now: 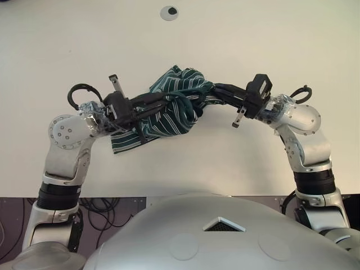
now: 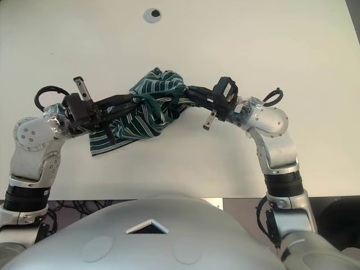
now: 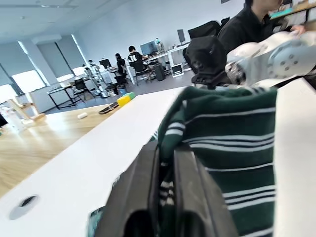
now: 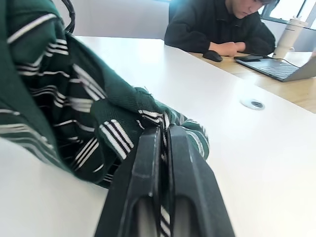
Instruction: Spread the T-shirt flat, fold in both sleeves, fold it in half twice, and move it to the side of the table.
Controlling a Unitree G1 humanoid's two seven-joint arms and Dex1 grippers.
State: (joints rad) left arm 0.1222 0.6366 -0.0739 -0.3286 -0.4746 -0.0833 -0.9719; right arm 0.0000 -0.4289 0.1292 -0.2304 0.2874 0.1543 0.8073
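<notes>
Bunched green striped T-shirt over white table, clamped at opposite sides by closed left gripper and right gripper.

White table, round grommet near its far edge, bunched green striped T-shirt over its middle

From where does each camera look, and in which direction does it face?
Left wrist view: on the left wrist, looking along the left gripper, shut on the T-shirt, across the table.
Right wrist view: on the right wrist, along the right gripper, shut on the T-shirt.
Eye views: on the head, looking down; both grippers show.
Shared: the T-shirt.
</notes>
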